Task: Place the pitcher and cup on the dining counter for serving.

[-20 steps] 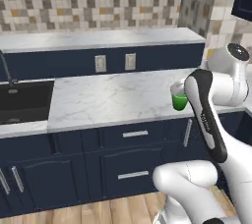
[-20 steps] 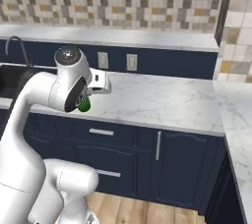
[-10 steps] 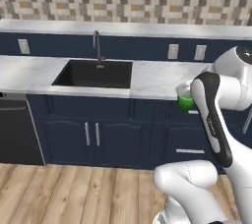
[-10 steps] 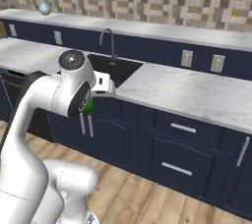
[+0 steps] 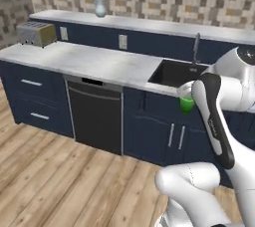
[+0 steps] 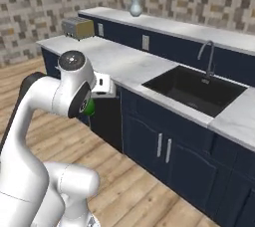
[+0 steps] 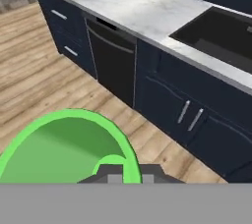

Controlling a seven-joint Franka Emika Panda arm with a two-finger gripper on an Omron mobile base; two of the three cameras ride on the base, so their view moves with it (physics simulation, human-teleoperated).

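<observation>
We've got the gripper clamped on the cup | cup aloft over the wood floor, in front of the sink cabinets | pitcher on the back ledge, well left of the sink

We looked from behind the arm, left and right, at the same sink and toaster. Our hand camera looked down close over the cup.

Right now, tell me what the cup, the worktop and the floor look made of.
Cup: likely plastic; solid bright green, matte, no shine or see-through.
Worktop: marble look; pale grey with faint veining, smooth finish.
Floor: wood planks; warm tan boards with grain lines and visible seams.
</observation>
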